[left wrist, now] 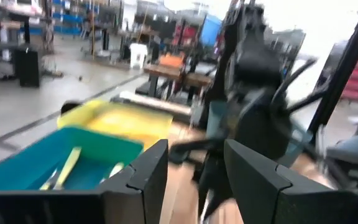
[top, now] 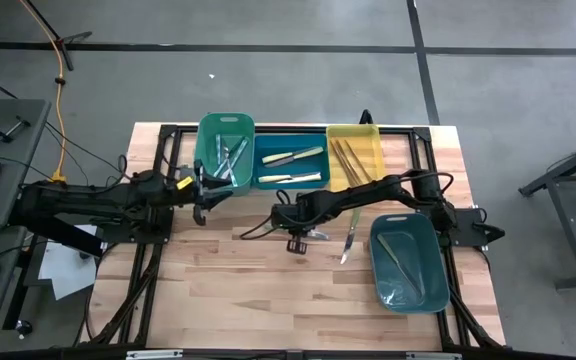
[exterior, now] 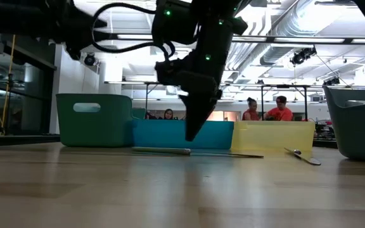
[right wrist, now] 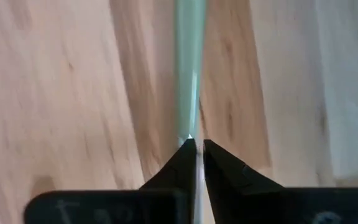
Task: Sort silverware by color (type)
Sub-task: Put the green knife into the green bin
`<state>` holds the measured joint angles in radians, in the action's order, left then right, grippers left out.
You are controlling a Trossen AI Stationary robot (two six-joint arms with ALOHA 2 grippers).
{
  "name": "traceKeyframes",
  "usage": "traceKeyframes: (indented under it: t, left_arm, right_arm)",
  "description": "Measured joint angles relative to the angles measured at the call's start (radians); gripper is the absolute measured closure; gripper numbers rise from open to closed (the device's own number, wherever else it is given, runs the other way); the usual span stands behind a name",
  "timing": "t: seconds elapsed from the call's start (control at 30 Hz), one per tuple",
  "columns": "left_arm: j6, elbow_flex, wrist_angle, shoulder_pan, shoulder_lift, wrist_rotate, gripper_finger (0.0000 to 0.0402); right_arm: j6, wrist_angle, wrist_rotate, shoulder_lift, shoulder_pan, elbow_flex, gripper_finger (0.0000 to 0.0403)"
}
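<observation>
My right gripper (top: 296, 240) (exterior: 192, 136) points steeply down over the table's middle, its fingers (right wrist: 219, 163) shut to a thin slit. Just beneath its tips a pale green-handled utensil (right wrist: 188, 68) (exterior: 163, 151) lies flat on the wood; in the low view the tips stand clear above it. Another utensil (top: 349, 240) (exterior: 303, 156) lies loose to the right. More silverware lies in the green bin (top: 208, 150), the blue bin (top: 268, 168), the yellow bin (top: 373, 150) and the grey-blue bin (top: 428, 285). My left gripper (top: 203, 192) (left wrist: 194, 186) is moving and closing, level beside the green bin.
The green, blue and yellow bins stand in a row along the far side, the grey-blue bin at the near right. Bare wood lies across the near half of the table (top: 248, 290). People sit in the room beyond the table (exterior: 265, 109).
</observation>
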<state>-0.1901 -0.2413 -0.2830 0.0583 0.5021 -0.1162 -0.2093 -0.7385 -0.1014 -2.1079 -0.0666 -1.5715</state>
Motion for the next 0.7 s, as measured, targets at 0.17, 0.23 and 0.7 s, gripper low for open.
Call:
traceKeyframes:
  t: [0.17,0.23,0.7]
  left_arm:
    - [0.027,0.000,0.036,0.000,0.113,-0.073,0.0286]
    - [0.051,0.000,0.004,0.000,0.178,-0.076,0.0317]
    - [0.239,-0.004,-0.472,-0.002,0.782,0.189,0.0401]
  right_arm:
    - [0.034,-0.108,-0.052,0.026,0.000,0.000,0.0351]
    - [0.031,-0.158,-0.053,0.041,0.000,-0.001,0.0342]
    - [-0.050,0.032,-0.067,0.260,-0.010,0.264,0.0337]
